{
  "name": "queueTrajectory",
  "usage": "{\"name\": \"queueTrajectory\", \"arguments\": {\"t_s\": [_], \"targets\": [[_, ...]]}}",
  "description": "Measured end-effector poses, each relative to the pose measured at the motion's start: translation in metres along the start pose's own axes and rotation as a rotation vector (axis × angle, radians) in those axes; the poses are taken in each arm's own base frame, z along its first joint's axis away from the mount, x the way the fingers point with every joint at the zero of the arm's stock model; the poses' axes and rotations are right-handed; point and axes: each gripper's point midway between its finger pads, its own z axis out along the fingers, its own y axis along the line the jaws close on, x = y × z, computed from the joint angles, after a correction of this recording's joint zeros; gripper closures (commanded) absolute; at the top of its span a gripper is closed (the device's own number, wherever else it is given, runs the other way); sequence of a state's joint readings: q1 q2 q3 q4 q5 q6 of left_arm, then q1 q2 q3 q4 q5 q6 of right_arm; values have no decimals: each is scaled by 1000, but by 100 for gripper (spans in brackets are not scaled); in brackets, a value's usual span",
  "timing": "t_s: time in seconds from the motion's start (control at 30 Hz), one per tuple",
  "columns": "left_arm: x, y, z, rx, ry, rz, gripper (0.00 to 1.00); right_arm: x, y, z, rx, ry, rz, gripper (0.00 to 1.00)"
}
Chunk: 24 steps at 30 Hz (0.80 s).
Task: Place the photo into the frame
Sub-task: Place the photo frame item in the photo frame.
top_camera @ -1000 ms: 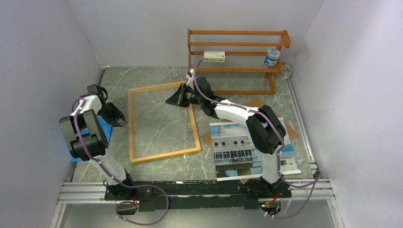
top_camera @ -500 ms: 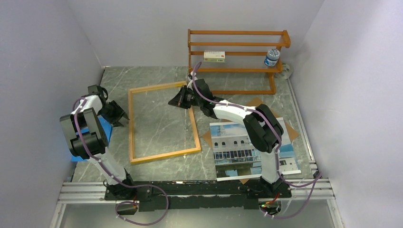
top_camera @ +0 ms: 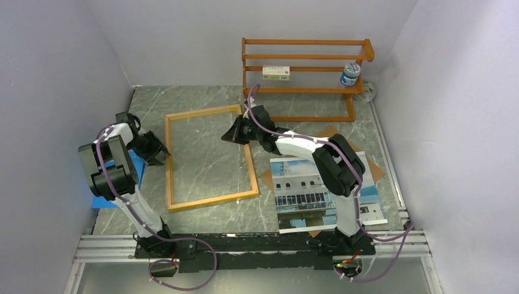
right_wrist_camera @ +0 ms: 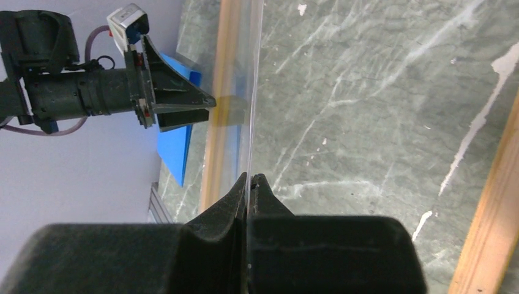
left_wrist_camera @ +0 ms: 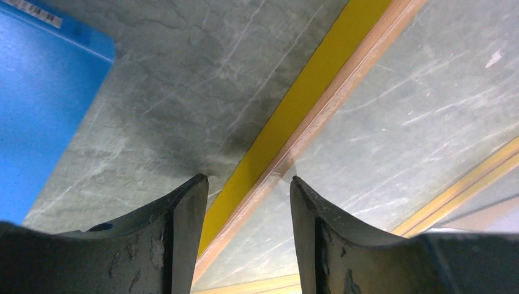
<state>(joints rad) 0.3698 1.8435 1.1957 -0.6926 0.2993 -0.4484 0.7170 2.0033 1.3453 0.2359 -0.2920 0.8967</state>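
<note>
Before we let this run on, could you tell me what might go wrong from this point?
The right gripper pinches the clear sheet only at its thin edge, so it may slip or flex. The left gripper is open astride the frame rail, so the frame could slide. The photo lies beneath the right arm, which might brush it.

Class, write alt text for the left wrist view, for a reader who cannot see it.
The left gripper hangs open, a dark finger on each side of one rail of the frame, yellow beside pale wood, running diagonally over the grey marble table. A blue sheet lies at the upper left.
</note>
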Motion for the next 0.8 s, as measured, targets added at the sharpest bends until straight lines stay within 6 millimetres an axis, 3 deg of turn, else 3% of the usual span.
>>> {"name": "queueTrajectory", "arguments": {"t_s": [0.4,0.8], "targets": [[6,-3,5,33,38,14,45,5,-27,3,38,26,-20,100],[9,-7,7,59,63,28,44,3,-39,5,48,35,-33,100]]}}
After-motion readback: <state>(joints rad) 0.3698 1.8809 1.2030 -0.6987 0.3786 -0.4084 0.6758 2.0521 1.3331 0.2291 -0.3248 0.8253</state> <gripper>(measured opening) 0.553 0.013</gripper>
